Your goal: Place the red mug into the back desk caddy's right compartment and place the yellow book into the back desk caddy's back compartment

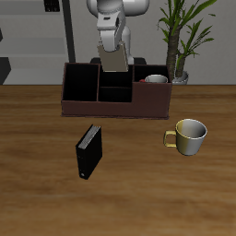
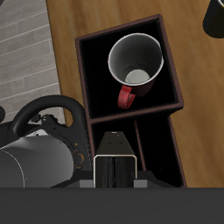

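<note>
A: Where do the two task items stand?

B: The red speckled mug with the grey-white inside already sits upright in the wide end cell of the long dark brown-maroon desk caddy, its handle pointing at the divider. The small thin grey-tan book hangs upright in the gripper above the caddy's rear cells, so that half looks unfinished.

A: And the jaws?

B: Closed onto the book, as far as the exterior view shows. In the wrist view a thin upright slab sits right at the camera over a narrow black cell, but the fingertips themselves are not clear there.

A: What could spoil it from here?

B: The back cell looks narrow, and the book is thin and tall. If its lower edge comes down on a divider instead of between the walls, it could tip on release or lean into the neighbouring cell. Letting go too high could also make it topple.

A: Anything else nearby?

B: A yellowish-cream mug and a larger black book stand on the wooden tabletop, well apart from the caddy, so they pose no likely trouble.
</note>
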